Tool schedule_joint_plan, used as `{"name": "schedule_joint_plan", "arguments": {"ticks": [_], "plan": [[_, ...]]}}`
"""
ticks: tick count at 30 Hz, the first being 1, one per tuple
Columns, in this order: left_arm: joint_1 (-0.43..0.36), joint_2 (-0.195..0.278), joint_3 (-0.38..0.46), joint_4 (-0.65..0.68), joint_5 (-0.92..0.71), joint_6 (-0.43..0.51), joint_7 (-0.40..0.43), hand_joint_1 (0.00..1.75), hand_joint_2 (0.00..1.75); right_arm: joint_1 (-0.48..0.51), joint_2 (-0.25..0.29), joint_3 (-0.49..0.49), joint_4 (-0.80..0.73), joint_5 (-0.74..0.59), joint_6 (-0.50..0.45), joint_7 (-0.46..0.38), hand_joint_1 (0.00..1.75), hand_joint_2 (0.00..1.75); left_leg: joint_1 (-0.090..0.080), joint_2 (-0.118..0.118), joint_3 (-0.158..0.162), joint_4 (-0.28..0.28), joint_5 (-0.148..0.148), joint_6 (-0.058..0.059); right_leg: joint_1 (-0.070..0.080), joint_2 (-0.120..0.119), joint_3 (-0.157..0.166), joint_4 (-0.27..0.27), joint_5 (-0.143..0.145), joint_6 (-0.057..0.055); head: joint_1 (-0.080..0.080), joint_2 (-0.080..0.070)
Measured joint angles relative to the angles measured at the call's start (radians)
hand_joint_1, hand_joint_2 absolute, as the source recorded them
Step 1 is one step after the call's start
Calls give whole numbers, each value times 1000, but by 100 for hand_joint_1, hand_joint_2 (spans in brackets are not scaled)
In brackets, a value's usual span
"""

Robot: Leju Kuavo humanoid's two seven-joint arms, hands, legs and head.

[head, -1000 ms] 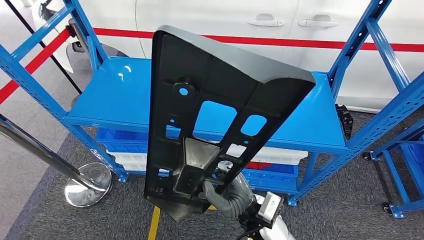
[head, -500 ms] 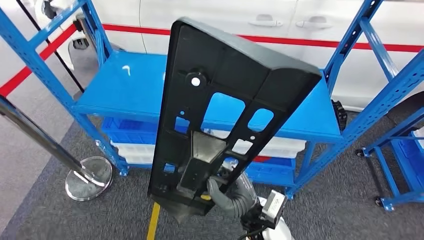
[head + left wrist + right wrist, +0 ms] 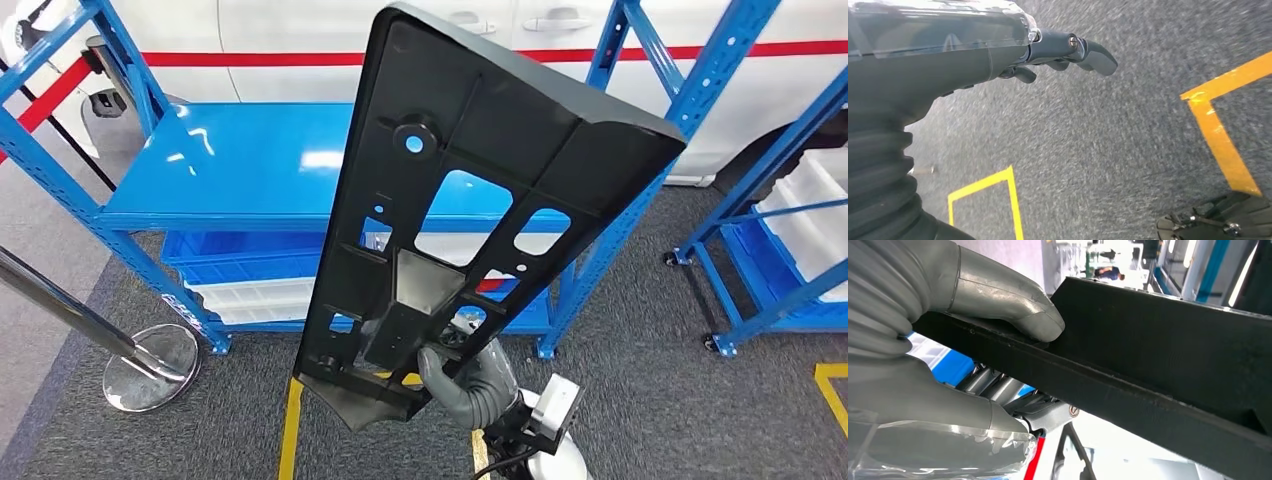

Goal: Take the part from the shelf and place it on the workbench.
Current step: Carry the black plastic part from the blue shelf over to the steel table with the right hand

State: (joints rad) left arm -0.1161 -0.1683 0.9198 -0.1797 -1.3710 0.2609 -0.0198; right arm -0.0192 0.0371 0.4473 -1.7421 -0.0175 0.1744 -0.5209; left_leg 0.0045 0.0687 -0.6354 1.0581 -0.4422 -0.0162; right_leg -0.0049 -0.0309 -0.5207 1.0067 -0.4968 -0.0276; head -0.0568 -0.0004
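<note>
A long black plastic part (image 3: pixel 470 160) with several cut-out openings stands nearly upright close in front of the head view. My right hand (image 3: pixel 468 385) grips its lower end from the right side. In the right wrist view the grey thumb (image 3: pixel 998 295) presses on the part's edge (image 3: pixel 1158 350), with the fingers underneath. The blue shelf (image 3: pixel 250 160) stands behind the part, its top board bare. My left hand (image 3: pixel 1063 50) hangs over grey carpet with nothing in it, its fingers slightly bent.
Blue and white bins (image 3: pixel 250 285) sit on the shelf's lower level. A chrome stanchion base (image 3: pixel 150 365) is at the left. A second blue rack (image 3: pixel 790 230) with white bins stands at the right. Yellow floor lines (image 3: pixel 287 430) run below. A white car (image 3: pixel 300 30) is behind.
The whole picture has shifted left, so the camera has turned to the right; the second rack with white bins has come into view. The part stays in my right hand.
</note>
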Motion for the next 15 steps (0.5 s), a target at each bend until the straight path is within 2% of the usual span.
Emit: {"name": "schedule_joint_plan", "arguments": {"ticks": [2, 3, 4, 5, 6, 7, 8, 9, 10, 11, 12, 13, 14, 15], "plan": [[1, 0, -1, 0, -6, 0, -6, 0, 175, 2, 7, -1, -4, 0, 3, 1, 175, 175, 2, -46, -34, 106, -93, -8, -1, 21, -23, 0, 22, -10, 0, 0], [2, 1, -1, 0, -8, 0, -7, 0, 175, 3, 10, -2, -5, 1, 4, 2, 175, 175, 3, -55, -51, 171, -129, -9, 1, 33, -36, 1, 32, -11, 0, 0], [2, 1, -1, 0, -10, 0, -7, 0, 175, 6, 11, -4, -5, 1, 6, 4, 175, 175, 3, -59, -59, 219, -147, -8, 2, 46, -48, 1, 43, -12, 0, 0], [2, 1, -1, 0, -11, 1, -7, 0, 175, 9, 12, -7, -6, 2, 7, 5, 175, 175, 2, -61, -50, 232, -144, -5, 4, 59, -59, 2, 52, -11, 0, 0], [1, 1, -1, 0, -11, 1, -7, 0, 175, 11, 12, -10, -6, 2, 10, 6, 175, 175, 2, -64, -23, 206, -125, 0, 6, 72, -69, 3, 60, -10, 0, 0], [1, 1, -1, 0, -11, 1, -7, 0, 175, 13, 13, -12, -6, 3, 12, 7, 175, 175, 1, -73, 22, 143, -99, 8, 7, 85, -76, 3, 67, -9, 0, 0], [0, 1, -1, 0, -10, 1, -7, 0, 175, 13, 14, -14, -7, 3, 14, 7, 175, 175, -1, -92, 72, 65, -80, 19, 8, 96, -82, 3, 74, -7, 0, 0], [0, 2, -1, -1, -10, 2, -7, 0, 175, 13, 15, -15, -9, 3, 15, 8, 175, 175, -2, -109, 111, 0, -66, 24, 8, 106, -87, 3, 80, -3, 0, 0], [-1, 2, -1, -1, -10, 2, -7, 0, 175, 13, 17, -15, -10, 3, 17, 8, 175, 175, -3, -123, 136, -44, -59, 28, 7, 114, -90, 4, 86, 1, 0, 0], [-2, 2, -2, -2, -10, 2, -7, 0, 175, 13, 19, -16, -10, 4, 18, 9, 175, 175, -5, -130, 146, -65, -59, 29, 5, 122, -94, 3, 92, 7, 0, 0], [-3, 2, -2, -2, -10, 2, -7, 0, 175, 13, 21, -16, -11, 5, 20, 9, 175, 175, -7, -123, 146, -69, -54, 27, 3, 130, -96, 2, 98, 14, 0, 0], [-4, 0, -2, -2, -10, 2, -7, 0, 175, 13, 21, -17, -11, 5, 21, 9, 175, 175, -5, -115, 146, -76, -49, 30, 3, 133, -98, 3, 101, 20, 0, 0], [-5, -2, -2, -2, -9, 2, -7, 0, 175, 13, 21, -19, -13, 6, 22, 9, 175, 175, -3, -104, 146, -82, -42, 34, 4, 122, -103, 11, 95, 26, 0, 0], [-6, -3, -2, -2, -9, 2, -7, 0, 175, 13, 21, -22, -14, 7, 23, 10, 175, 175, 0, -93, 146, -88, -35, 40, 5, 103, -114, 33, 77, 31, 0, 0]]}}
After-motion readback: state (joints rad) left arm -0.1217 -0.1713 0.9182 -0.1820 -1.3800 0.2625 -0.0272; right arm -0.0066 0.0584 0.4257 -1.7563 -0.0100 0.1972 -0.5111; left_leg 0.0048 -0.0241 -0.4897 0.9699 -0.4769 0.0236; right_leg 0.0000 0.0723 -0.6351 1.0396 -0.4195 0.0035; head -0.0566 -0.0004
